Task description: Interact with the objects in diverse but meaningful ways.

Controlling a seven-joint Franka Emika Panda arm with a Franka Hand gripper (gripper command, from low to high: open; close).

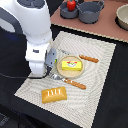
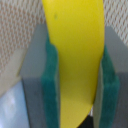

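**Banana clamped in the tool, low over the placemat**

While you look at the exterior view, you see the white arm (image 1: pixel 35 35) reaching down over the striped placemat (image 1: pixel 95 75), toward that view's left. Its tool (image 1: pixel 51 61) sits low beside a small plate (image 1: pixel 64 71); from here a grey finger is visible and hides most of the banana. On the plate rests the yellow butter block (image 1: pixel 70 65) with its red mark facing up. A fork (image 1: pixel 70 81) with a wooden handle lies just in front of the plate, and a knife (image 1: pixel 89 58) with a wooden handle lies just past it toward the view's right. The bread loaf (image 1: pixel 53 94) lies on the near part of the placemat, well apart from the plate. At the far edge of the table (image 1: pixel 112 30) stand two grey pots (image 1: pixel 91 11), and the red tomato (image 1: pixel 71 5) sits in the one toward the view's left.

Turning to the wrist view, you see the banana (image 2: pixel 75 55) filling most of the frame, standing lengthwise between the two fingers. The green pads (image 2: pixel 52 80) press against both of its sides, so the tool (image 2: pixel 77 82) is closed on the banana, held apart only by the fruit's width. Behind it you can make out the placemat's weave (image 2: pixel 20 20).
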